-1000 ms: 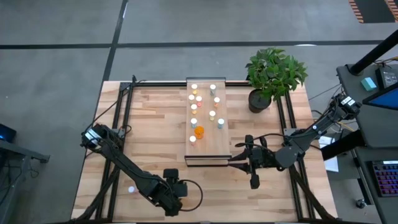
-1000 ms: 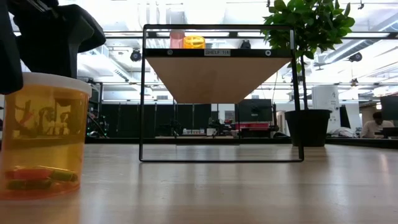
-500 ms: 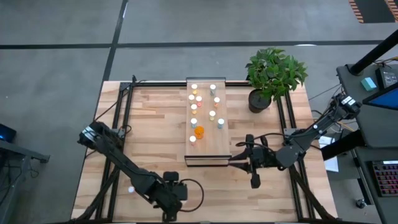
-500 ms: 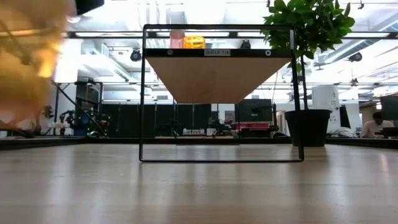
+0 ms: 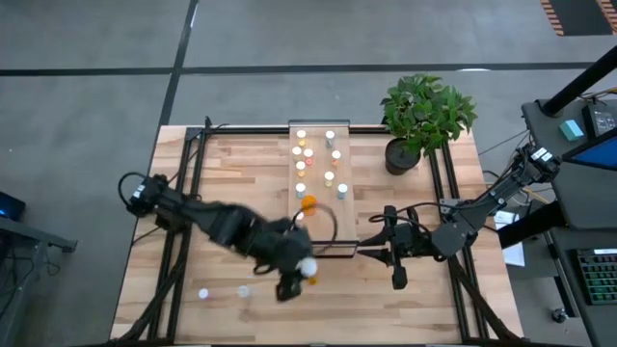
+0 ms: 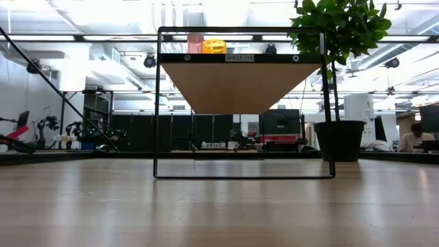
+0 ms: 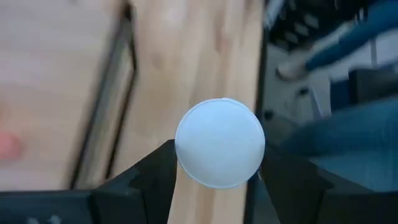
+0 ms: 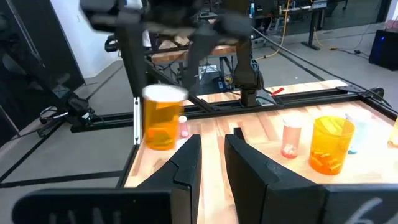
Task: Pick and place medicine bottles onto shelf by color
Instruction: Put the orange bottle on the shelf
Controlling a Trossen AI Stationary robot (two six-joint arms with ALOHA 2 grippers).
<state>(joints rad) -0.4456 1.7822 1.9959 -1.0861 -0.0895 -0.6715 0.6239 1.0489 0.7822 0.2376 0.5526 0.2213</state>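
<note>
The shelf [image 5: 318, 231] is a long light-wood board on a dark frame, raised above the table; it also shows in the low view [image 6: 240, 58]. Several small white-capped bottles [image 5: 307, 173] stand on it, with a larger orange one [image 5: 308, 203] among them. My left gripper [image 5: 294, 275] hangs over the table just near of the shelf's near end, shut on an orange bottle with a white cap [image 8: 163, 118]. My right gripper [image 5: 364, 249] waits level, to the right of the shelf's near end, its fingers a narrow gap apart and empty. My left gripper pinches the orange bottle at its white cap [image 7: 183, 155], one finger [image 7: 155, 171] on each of two opposite sides. The fingers come from above, pointing down. The bottle hangs upright below them, its orange body [image 8: 160, 134] bare and lifted clear of the table.
Two small bottles [image 5: 203, 293] [image 5: 244, 291] stand on the table near its near left edge. A potted green plant [image 5: 424, 116] stands at the far right beside the shelf. The shelf's dark end frame [image 6: 158, 103] stands up from the tabletop.
My left gripper has lifted the orange bottle off the table near its near edge, raised it out of the low view, and carried it toward the table's right and far side, to the shelf's near end. Its arm has swung over the table's middle.
</note>
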